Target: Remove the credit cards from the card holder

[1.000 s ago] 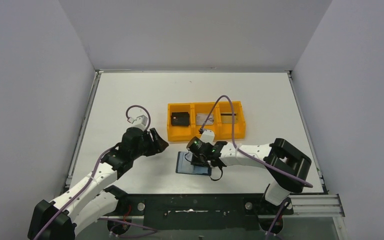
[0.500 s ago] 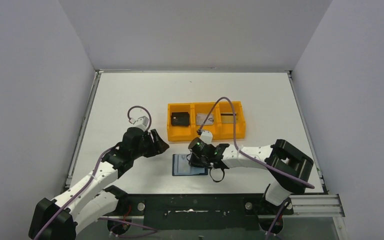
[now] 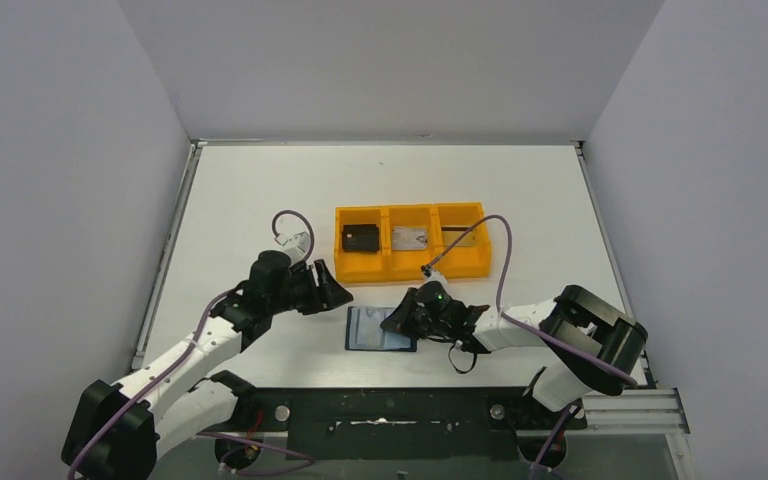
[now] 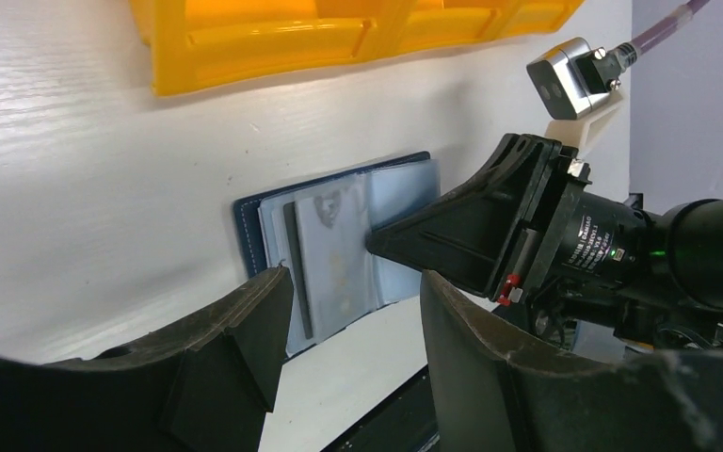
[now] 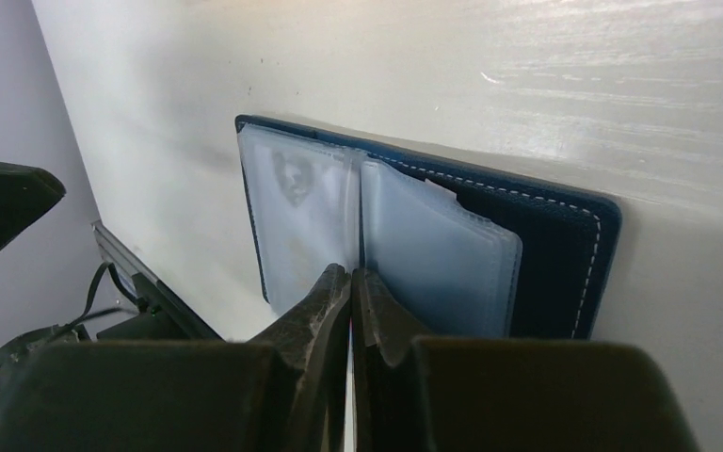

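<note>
Your right gripper [image 5: 350, 273] has its fingers pressed together with no gap showing, and the tips sit down on the centre fold of the card holder [image 5: 546, 245], which lies spread open and flat on the table [image 5: 546, 66] directly under and ahead of them. You have one cloudy blue-grey sleeve on either side of the tips, with the navy cover showing as a stitched border past the sleeve on the right; whether a card sits inside either sleeve you cannot tell. Your left gripper [image 4: 353, 278] is about half open and holds nothing, hovering just short of the holder's other edge, so that in its own view the holder shows between its two fingers and the right gripper's pointed tip comes in from the far side. Farther out, past the holder from both grippers, stands the orange tray [image 3: 410, 272]: the silver-grey card [image 3: 410, 239] lies in its middle compartment, the gold-tan card [image 3: 460, 234] with the dark stripe in the compartment nearer your right arm, and a small black object [image 3: 360, 237] in the compartment nearer your left
</note>
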Available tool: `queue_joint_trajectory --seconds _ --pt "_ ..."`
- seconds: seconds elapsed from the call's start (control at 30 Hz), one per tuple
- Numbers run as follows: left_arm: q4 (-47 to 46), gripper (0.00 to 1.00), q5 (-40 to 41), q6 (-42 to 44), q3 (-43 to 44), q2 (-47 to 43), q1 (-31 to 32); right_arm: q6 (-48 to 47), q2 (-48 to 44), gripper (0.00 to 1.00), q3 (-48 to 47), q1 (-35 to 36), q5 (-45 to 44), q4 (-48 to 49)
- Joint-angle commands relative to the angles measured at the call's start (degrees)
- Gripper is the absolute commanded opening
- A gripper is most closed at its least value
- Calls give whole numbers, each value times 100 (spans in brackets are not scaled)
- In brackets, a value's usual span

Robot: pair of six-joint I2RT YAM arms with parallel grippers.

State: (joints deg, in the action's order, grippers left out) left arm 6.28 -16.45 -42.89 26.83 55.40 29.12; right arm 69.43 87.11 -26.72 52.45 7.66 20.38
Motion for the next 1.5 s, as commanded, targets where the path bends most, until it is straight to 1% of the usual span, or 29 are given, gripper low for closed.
queue_joint_trajectory --seconds 0.0,0.17,0.27,0.3,0.4,0.53,0.63,0.7,0.83,0.93,1.0,1.27,1.4,1.47 --pt "-623 52 -522 -8 28 166 -34 194 -90 1 170 -33 151 905" --pt "-845 52 -896 -41 -59 529 -24 344 -42 0 272 -109 153 1059" --pt "-882 52 -944 -76 -133 744 -23 383 -40 0 254 -112 93 896" --pt "-860 52 -916 -78 -142 779 -17 366 -59 2 220 -110 67 798" --pt "-821 52 -777 -85 -158 718 -14 146 -171 11 -46 -29 -46 183" --pt "-547 53 -139 -166 -133 316 -21 -261 -355 27 -693 157 -582 -1085" --pt "-149 57 458 -84 -30 -100 -30 -476 -390 34 -1134 310 -934 -1778" --pt "91 60 862 -71 -3 -417 -53 -628 -356 40 -1470 434 -1176 -2117" --pt "455 72 1479 -140 -36 -1030 -73 -709 -42 46 -2184 695 -1781 -3151" --pt "707 79 1738 -160 -40 -1356 -82 -660 276 49 -2671 927 -2277 -3939" --pt "874 81 1923 -153 -29 -1522 -91 -630 490 50 -2905 1011 -2421 -4174" --pt "1042 83 2197 -102 11 -1652 -126 -594 1061 50 -3431 1111 -2557 -4710" --pt "1007 83 2214 -28 41 -1556 -135 -719 1270 49 -3473 1106 -2415 -4579" --pt "981 83 2179 -26 49 -1487 -135 -735 1381 47 -3503 1116 -2390 -4563"
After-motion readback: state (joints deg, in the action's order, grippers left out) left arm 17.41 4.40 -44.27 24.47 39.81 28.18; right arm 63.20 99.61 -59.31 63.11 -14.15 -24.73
